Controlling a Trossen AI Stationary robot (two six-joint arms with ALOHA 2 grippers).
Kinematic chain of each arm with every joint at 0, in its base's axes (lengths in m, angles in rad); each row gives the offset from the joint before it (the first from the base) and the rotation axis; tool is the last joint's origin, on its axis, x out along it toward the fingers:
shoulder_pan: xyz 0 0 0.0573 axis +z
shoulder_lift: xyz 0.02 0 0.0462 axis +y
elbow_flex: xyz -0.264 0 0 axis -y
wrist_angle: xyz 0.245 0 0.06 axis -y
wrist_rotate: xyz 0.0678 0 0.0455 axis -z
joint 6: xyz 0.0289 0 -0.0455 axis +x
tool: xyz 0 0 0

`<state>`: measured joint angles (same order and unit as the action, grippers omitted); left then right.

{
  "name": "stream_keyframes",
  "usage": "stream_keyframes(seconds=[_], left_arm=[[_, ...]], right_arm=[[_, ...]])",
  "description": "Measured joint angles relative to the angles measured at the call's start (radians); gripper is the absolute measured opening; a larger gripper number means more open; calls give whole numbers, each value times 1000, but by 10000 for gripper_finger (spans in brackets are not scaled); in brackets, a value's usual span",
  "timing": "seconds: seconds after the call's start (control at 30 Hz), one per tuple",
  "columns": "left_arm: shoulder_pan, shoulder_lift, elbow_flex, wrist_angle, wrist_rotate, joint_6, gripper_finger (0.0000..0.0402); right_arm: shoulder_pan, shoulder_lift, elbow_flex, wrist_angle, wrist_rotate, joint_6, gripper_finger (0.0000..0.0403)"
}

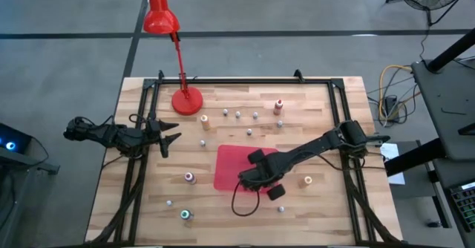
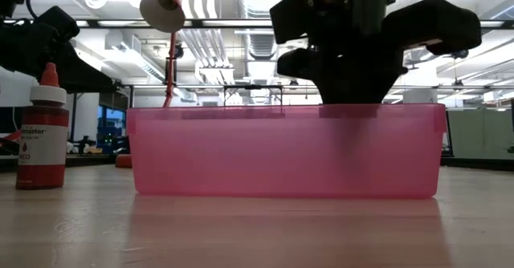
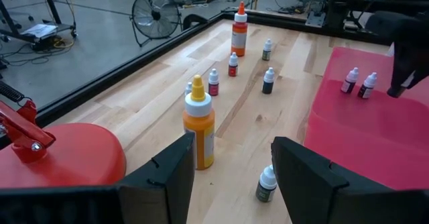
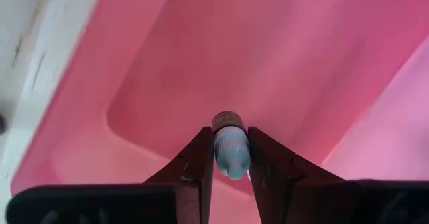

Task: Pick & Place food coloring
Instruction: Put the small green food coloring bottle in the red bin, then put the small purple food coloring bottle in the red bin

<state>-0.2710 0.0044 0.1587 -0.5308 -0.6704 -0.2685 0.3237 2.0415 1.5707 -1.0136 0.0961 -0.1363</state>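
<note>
The food coloring bottles are scattered over the wooden table: small whitish-capped ones (image 1: 237, 114) and taller ones, orange (image 1: 204, 119), pink-topped (image 1: 189, 177) and green-topped (image 1: 185, 214). Two small bottles (image 3: 357, 83) stand inside the pink bin (image 1: 226, 166). My right gripper (image 4: 230, 163) hangs over the bin's inside, pointing down, shut on a tiny bottle (image 4: 230, 150). My left gripper (image 3: 231, 184) waits open near the table's left edge, beside the red lamp's base (image 3: 67, 157). An orange bottle (image 3: 200, 127) and a small dark bottle (image 3: 266, 184) stand ahead of it. My right gripper pinches the tiny bottle between its two fingers (image 4: 198, 160), at their free ends, one on each side of its pale cap (image 4: 232, 158). The fingers come from above, pointing down into the bin. The bottle is lifted clear, its dark end (image 4: 224, 121) towards the bin's floor.
The red desk lamp (image 1: 159, 18) stands on its base (image 1: 186, 101) at the table's far left. A black frame (image 1: 245, 80) runs along the table's edges. A red bottle (image 2: 42, 131) stands left of the bin (image 2: 285, 149) in the low view. A tan-topped bottle (image 1: 306, 180) stands right of the bin.
</note>
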Motion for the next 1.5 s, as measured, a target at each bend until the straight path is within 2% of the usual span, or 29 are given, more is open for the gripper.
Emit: stream_keyframes(seconds=[0.87,1.5], left_arm=[[0,0,0,0,0,0,170],[0,0,0,0,0,0,170]], right_arm=[[-16,-26,-117,81,-26,32,70],[-23,-39,-107,35,-16,58,157]])
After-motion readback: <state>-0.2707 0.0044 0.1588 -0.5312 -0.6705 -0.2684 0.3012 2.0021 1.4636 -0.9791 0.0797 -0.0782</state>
